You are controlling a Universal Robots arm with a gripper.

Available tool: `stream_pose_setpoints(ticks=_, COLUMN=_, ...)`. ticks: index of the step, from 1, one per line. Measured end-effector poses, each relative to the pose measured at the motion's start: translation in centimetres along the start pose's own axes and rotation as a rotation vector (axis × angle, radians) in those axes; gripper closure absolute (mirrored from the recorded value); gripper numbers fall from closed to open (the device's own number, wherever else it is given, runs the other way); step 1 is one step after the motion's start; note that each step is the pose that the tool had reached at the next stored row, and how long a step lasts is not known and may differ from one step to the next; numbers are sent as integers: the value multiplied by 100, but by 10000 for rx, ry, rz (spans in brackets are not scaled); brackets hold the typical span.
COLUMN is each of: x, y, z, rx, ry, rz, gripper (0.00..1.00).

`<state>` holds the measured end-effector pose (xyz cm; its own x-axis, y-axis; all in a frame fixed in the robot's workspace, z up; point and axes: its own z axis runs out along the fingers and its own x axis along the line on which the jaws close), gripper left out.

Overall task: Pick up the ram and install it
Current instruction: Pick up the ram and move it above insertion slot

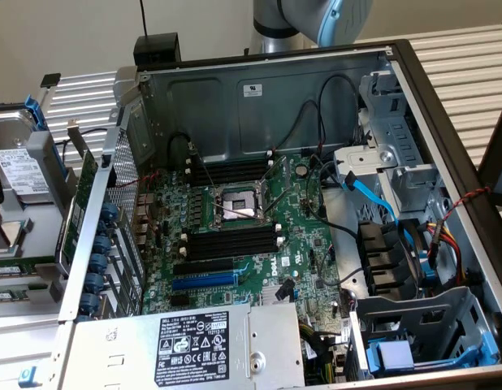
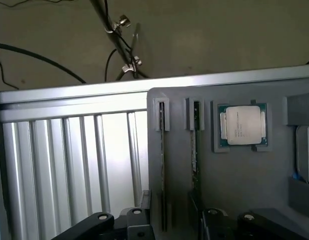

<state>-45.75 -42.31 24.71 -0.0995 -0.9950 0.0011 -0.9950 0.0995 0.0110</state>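
Observation:
In the wrist view two ram sticks stand on edge in narrow slots of a grey holder tray (image 2: pixel 234 180). One ram stick (image 2: pixel 195 150) shows a green edge, and the other ram stick (image 2: pixel 162 165) looks darker. My gripper (image 2: pixel 172 227) hovers over them, open, its black fingers (image 2: pixel 102 222) on either side of the slots and holding nothing. In the exterior view only the arm (image 1: pixel 316 16) shows, behind the open computer case. The black memory slots (image 1: pixel 231 241) with white end clips lie beside the CPU socket (image 1: pixel 239 203) on the motherboard.
A processor chip (image 2: pixel 243 125) and a hard drive (image 2: pixel 307 160) sit in other recesses of the tray. Ribbed metal table (image 2: pixel 69 165) lies beside it. In the case are a power supply (image 1: pixel 194 345), loose cables (image 1: pixel 373 195) and a drive cage (image 1: pixel 421 333). A wider green card (image 1: pixel 84 191) stands at the case's side.

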Motion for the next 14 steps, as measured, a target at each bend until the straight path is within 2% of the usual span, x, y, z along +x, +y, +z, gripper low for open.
stream_pose_setpoints(ticks=8, x=35, y=-10, z=146, rx=1, ry=-5, rz=-7, gripper=58)
stream_pose_setpoints(ticks=14, x=38, y=-12, z=255, rx=-1, ry=-9, rz=-241, gripper=58)
